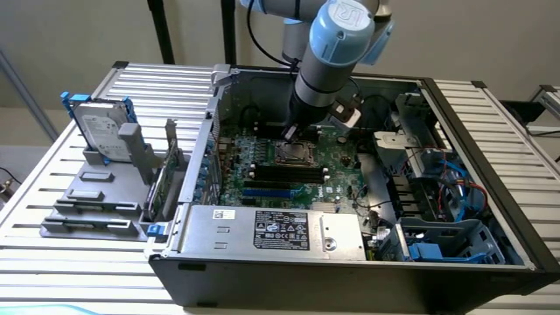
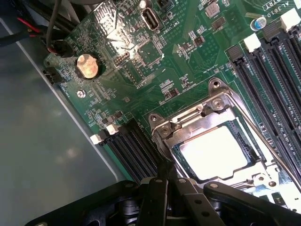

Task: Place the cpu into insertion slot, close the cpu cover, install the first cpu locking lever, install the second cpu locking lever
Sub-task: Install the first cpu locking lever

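Observation:
The pale square cpu (image 2: 214, 153) lies in the insertion slot (image 1: 293, 154) in the middle of the green motherboard (image 2: 141, 70). The silvery cpu cover (image 2: 188, 123) is folded down flat around it, and the chip shows through its square opening. One thin metal locking lever (image 2: 159, 146) runs along the socket edge nearest my fingers. A second lever (image 2: 277, 150) runs along the opposite edge. My gripper (image 2: 162, 181) is shut, its black tips right at the end of the near lever. I cannot tell whether they hold it. From outside, the gripper (image 1: 289, 136) hangs just above the socket.
Long black memory slots (image 2: 277, 70) flank the socket, with more (image 2: 131, 146) beside my fingers. A coin battery (image 2: 88, 66) and cables sit near the grey case wall (image 2: 42, 155). The labelled grey box (image 1: 271, 230) fills the case front. A hard drive (image 1: 101, 131) stands outside.

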You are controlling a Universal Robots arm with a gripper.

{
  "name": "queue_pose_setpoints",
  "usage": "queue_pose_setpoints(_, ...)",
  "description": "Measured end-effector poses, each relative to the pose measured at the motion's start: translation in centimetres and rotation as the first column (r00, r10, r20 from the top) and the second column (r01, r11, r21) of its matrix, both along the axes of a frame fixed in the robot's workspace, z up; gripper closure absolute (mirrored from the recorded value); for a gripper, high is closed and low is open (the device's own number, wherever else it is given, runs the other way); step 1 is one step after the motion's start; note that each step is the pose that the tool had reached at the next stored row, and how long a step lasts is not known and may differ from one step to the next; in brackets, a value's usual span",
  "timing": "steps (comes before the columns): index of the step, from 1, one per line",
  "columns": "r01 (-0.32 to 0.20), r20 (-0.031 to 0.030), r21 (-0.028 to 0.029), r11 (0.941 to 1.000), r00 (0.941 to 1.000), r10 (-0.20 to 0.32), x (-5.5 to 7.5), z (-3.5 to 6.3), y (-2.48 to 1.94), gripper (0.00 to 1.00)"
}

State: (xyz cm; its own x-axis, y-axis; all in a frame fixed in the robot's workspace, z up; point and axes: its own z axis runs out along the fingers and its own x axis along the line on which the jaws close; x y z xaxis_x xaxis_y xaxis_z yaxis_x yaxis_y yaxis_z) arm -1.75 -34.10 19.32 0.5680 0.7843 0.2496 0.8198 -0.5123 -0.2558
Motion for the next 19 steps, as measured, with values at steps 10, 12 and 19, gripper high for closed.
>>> queue_pose_setpoints(10, 0.000, 0.0002, 0.0004, 1.0000, 1.0000, 0.000, 0.57, -0.15, 0.01, 0.89)
queue_pose_setpoints(12, 0.000, 0.0002, 0.0003, 1.0000, 1.0000, 0.000, 0.63, -0.20, 0.01, 0.89)
queue_pose_setpoints(19, 0.000, 0.0002, 0.0026, 1.0000, 1.0000, 0.000, 0.66, -0.26, 0.01, 0.89)
